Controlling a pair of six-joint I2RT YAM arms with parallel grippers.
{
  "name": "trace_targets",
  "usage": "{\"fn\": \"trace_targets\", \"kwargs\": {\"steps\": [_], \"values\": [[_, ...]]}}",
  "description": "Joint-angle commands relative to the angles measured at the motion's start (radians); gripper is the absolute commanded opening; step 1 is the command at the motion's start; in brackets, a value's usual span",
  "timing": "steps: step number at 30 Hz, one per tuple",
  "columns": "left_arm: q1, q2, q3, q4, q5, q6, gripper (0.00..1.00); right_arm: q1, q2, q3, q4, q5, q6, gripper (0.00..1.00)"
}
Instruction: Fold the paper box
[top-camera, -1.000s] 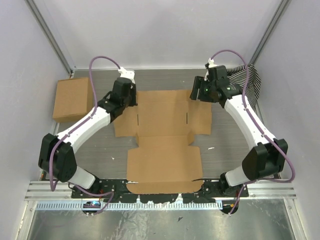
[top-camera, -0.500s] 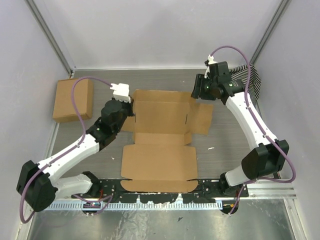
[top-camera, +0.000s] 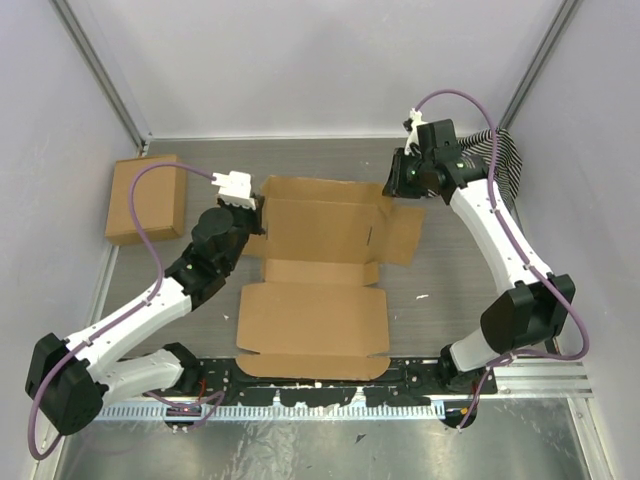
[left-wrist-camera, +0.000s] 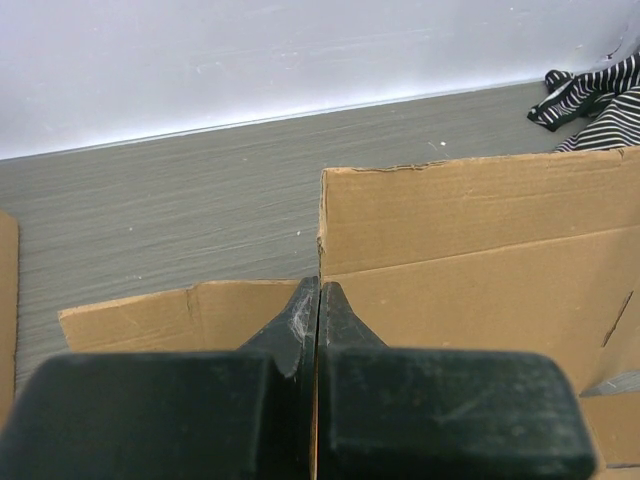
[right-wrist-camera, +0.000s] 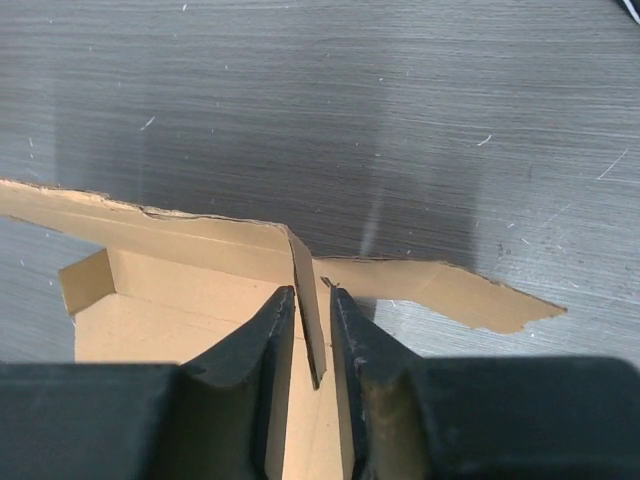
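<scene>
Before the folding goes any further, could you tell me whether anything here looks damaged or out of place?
The paper box has a ragged, torn-looking edge just ahead of the right fingers in the right wrist view. A striped cloth lies bunched in the far right corner of the table. Nothing else stands out.

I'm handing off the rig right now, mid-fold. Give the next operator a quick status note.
Left gripper: shut on the paper box, at its far-left corner.
Right gripper: closing on an upright flap at the far-right corner.
Box: mid-table, mostly flat, lid panel nearest the bases.
Done: far wall seems lifted.
Left: raise side walls, tuck flaps, close lid.
</scene>
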Motion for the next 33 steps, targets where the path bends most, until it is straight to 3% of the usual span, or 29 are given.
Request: {"fn": "trace_targets", "kwargs": {"steps": [1, 5, 9, 15, 21, 27, 33], "values": [[-0.008, -0.033, -0.019, 0.059, 0.002, 0.006, 0.0, -0.003, 0.013, 0.043, 0.005, -0.066, -0.022, 0.2], [-0.008, -0.039, -0.021, 0.059, -0.006, 0.003, 0.0, -0.002, 0.024, 0.027, -0.001, -0.084, -0.025, 0.04], [-0.008, -0.037, -0.014, 0.043, -0.02, -0.015, 0.01, 0.009, 0.008, -0.001, 0.028, -0.047, -0.024, 0.01], [-0.008, -0.046, 0.051, -0.081, -0.055, -0.086, 0.44, 0.036, -0.098, -0.117, 0.234, 0.026, -0.025, 0.01], [-0.008, -0.08, 0.14, -0.261, -0.105, -0.112, 0.58, 0.052, -0.186, -0.256, 0.458, 0.1, -0.013, 0.01], [-0.008, 0.0, 0.323, -0.508, -0.1, -0.126, 0.58, 0.183, -0.291, -0.452, 0.738, 0.295, -0.086, 0.01], [-0.008, 0.153, 0.482, -0.731, -0.109, -0.154, 0.52, 0.264, -0.304, -0.542, 0.833, 0.441, -0.096, 0.01]]}}
